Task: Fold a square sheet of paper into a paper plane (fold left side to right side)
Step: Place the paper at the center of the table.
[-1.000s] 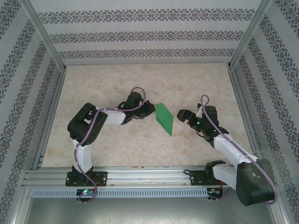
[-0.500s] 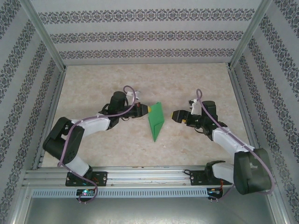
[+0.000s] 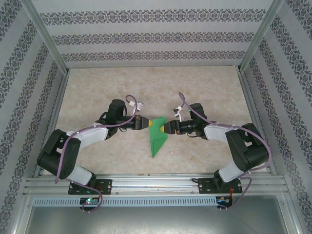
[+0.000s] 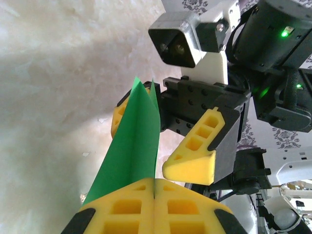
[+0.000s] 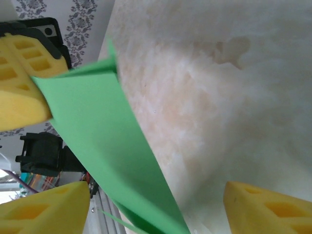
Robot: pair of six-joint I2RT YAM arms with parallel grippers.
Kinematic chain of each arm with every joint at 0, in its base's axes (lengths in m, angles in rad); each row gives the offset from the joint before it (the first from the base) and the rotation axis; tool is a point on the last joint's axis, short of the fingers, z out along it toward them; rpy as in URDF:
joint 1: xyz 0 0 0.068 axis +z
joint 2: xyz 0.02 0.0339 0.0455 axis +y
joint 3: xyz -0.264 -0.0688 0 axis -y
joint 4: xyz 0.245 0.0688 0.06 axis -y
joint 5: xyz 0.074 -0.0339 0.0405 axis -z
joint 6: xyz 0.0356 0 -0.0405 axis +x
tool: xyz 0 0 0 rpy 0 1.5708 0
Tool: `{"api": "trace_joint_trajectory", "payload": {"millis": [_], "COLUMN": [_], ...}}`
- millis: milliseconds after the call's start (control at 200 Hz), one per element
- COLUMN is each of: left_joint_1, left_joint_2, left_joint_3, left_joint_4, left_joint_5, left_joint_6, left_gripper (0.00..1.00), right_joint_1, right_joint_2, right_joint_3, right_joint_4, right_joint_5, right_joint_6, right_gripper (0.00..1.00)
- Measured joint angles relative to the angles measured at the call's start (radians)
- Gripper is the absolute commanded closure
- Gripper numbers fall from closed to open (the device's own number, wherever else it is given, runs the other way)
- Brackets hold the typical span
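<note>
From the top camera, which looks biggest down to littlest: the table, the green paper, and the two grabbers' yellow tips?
1. The table, by far.
2. The green paper.
3. The left gripper and right gripper tips: they look alike, so I won't rank them.

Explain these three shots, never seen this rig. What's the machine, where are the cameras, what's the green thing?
Two robot arms are bolted side by side at the near edge of a marbled table. The overhead view looks down from above and behind them. The other two views come from a camera on each wrist, so each shows its own yellow-padded fingers up close. The green thing is a folded paper plane, a pointed dart. The left end effector is shut on its wide end. The right end effector is open, one finger on each side of that same end, not yet gripping it.
</note>
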Motion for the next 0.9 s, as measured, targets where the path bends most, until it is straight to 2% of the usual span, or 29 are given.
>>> {"api": "trace_joint_trajectory", "payload": {"millis": [470, 580, 699, 764, 844, 899], "left_joint_1": [0.02, 0.02, 0.02, 0.02, 0.024, 0.028], "left_joint_2": [0.0, 0.0, 0.0, -0.002, -0.017, -0.048], "left_joint_3": [0.0, 0.0, 0.0, -0.001, -0.001, -0.001], "left_joint_4": [-0.08, -0.087, -0.088, -0.092, -0.128, -0.171], "left_joint_5": [-0.058, -0.06, -0.061, -0.074, -0.112, -0.154], "left_joint_6": [0.03, 0.03, 0.032, 0.043, 0.057, 0.075], "left_gripper": [1.0, 1.0, 0.84, 0.66, 0.58, 0.56], "right_joint_1": [0.0, 0.0, 0.0, 0.0, 0.0, 0.0], "right_joint_2": [0.006, 0.017, 0.038, 0.048, 0.058, 0.064], "right_joint_3": [0.059, 0.069, 0.077, 0.079, 0.08, 0.085], "right_joint_4": [-0.006, -0.014, -0.029, -0.039, -0.054, -0.069], "right_joint_5": [-0.029, -0.028, -0.013, 0.003, 0.027, 0.049], "right_joint_6": [0.0, -0.002, 0.003, 0.005, 0.008, 0.02], "right_gripper": [0.68, 0.84, 1.0, 1.0, 1.0, 1.0]}}
